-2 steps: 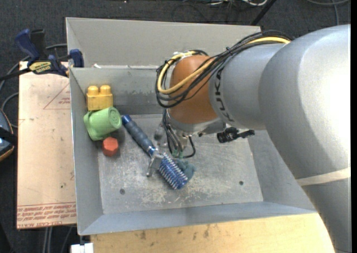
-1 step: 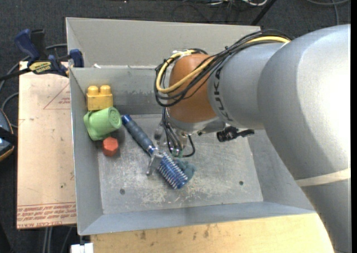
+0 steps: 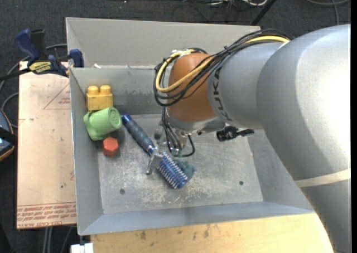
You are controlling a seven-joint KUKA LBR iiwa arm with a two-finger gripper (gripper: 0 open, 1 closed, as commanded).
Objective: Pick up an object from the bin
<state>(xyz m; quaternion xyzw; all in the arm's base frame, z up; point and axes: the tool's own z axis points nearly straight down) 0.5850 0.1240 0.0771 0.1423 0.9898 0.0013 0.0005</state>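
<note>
– Blue brush is the nearest thing, isn't it? Bristled head towards the front wall of the grey bin, with a teal scrap tucked just beside it.

– Yes, and the gripper sits right above the neck of that brush, where the head meets the handle. Whether it is spread or closed I cannot tell, since the orange wrist cover hides most of it. I see nothing held.

– So how would you take it well?

– I judge the neck to be the best place: narrow and firm, while the bristles would give. The handle runs aslant towards the far left, so the jaws should close across it, not along it. Come straight down and avoid pinching the teal scrap.

– Anything farther back in the way?

– Hardly. The small orange-red piece lies apart on the left. Beyond it are a green roll and, against the far wall, a yellow studded block. The handle tip ends near the roll, so lift straight up.
</note>
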